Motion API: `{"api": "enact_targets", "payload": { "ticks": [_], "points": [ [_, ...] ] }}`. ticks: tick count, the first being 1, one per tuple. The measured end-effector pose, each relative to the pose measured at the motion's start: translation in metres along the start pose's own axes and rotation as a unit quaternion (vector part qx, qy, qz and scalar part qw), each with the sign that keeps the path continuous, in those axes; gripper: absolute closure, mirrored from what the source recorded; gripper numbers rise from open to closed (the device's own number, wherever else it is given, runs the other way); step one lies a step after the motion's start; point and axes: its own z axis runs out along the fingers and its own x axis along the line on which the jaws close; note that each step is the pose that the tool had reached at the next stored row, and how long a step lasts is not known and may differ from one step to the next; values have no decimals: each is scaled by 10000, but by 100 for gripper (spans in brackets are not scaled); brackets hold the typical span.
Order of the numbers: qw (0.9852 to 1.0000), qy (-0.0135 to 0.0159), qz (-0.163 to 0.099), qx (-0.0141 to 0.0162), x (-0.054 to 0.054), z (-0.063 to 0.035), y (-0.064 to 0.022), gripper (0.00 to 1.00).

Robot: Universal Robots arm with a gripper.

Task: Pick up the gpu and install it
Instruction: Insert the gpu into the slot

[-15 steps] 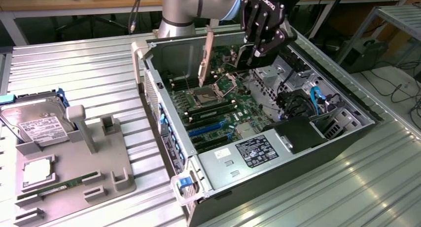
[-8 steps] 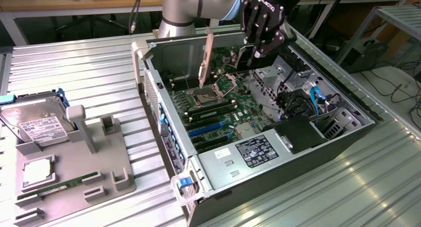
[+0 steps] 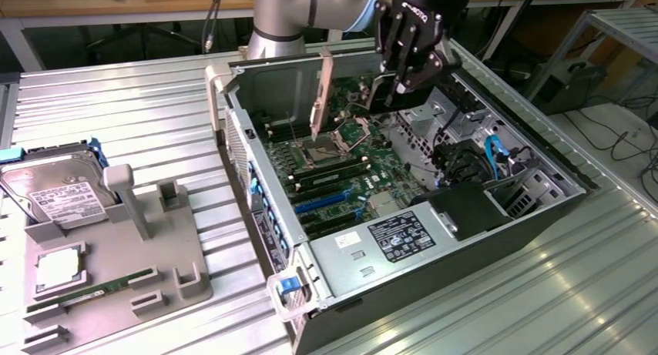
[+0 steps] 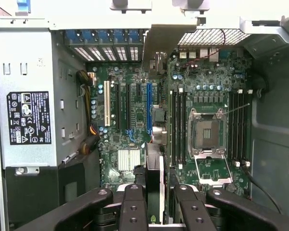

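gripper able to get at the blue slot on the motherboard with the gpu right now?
Probably yes. The gripper is shut on the gpu over the open case, and nothing lies between the card and the blue slot.

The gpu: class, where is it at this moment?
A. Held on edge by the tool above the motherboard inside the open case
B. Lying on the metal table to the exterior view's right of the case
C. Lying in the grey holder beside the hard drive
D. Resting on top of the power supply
A: the tool is shut on the gpu, seen edge-on between its fingers over the motherboard, inside the case.
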Motion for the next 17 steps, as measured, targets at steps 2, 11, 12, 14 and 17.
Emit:
{"api": "enact_targets", "payload": {
  "ticks": [2, 11, 12, 14, 17],
  "points": [
    [10000, 0, 0, 0, 0, 8, 0, 73],
    [10000, 0, 0, 2, 2, 72, -1, 73],
    [10000, 0, 0, 2, 2, 86, -1, 73],
    [10000, 0, 0, 3, 4, 199, -3, 73],
    [10000, 0, 0, 18, 7, 342, -5, 73]
  ]
}}
